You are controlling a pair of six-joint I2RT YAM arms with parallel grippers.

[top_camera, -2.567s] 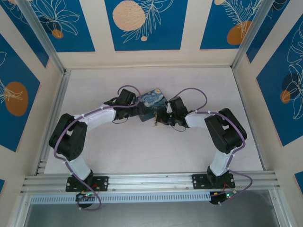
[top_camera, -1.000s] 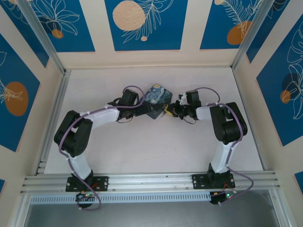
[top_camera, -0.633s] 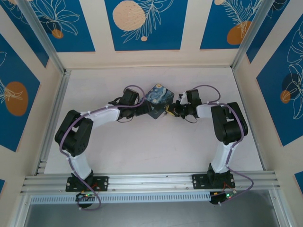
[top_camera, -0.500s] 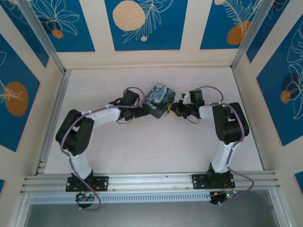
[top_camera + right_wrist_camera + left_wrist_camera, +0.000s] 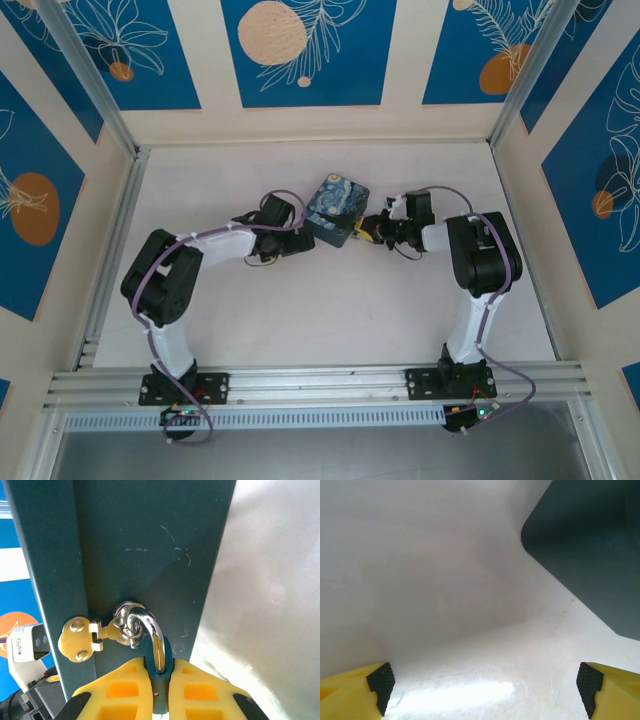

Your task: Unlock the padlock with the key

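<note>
The starry-night box point(image 5: 337, 207) sits a little beyond the middle of the white table point(image 5: 300, 325), turned so that one corner points toward the arms. It is the main obstacle, with an arm close on either side. In the left wrist view, its dark rounded corner point(image 5: 585, 550) fills the upper right, ahead of the fingers and apart from them.

The left gripper point(image 5: 485, 686) stands spread wide over bare table. Its black pads point(image 5: 381, 681) are at the far sides of the view, with nothing between them.

The right gripper point(image 5: 159, 677) is clamped shut on the padlock point(image 5: 161, 655). The yellow fingers point(image 5: 125, 685) press the teal body from both sides, and the silvery shackle point(image 5: 154, 630) arches up out of them. The shackle passes through a small metal ring point(image 5: 129, 625) on the brass hasp plate point(image 5: 79, 639), which is fixed to the box's dark side wall point(image 5: 150, 545). The lock therefore stays joined to the box while its body sits between the fingertips. Its lower end is hidden between the fingers, so the keyhole cannot be made out.

From above, the right gripper point(image 5: 366, 230) is at the box's right side, and the lock there is probably too small to pick out.

The near half of the table is open. The side rails point(image 5: 108, 250) and the patterned walls point(image 5: 300, 45) are well away from both wrists. The back wall is the nearest boundary to the box.
</note>
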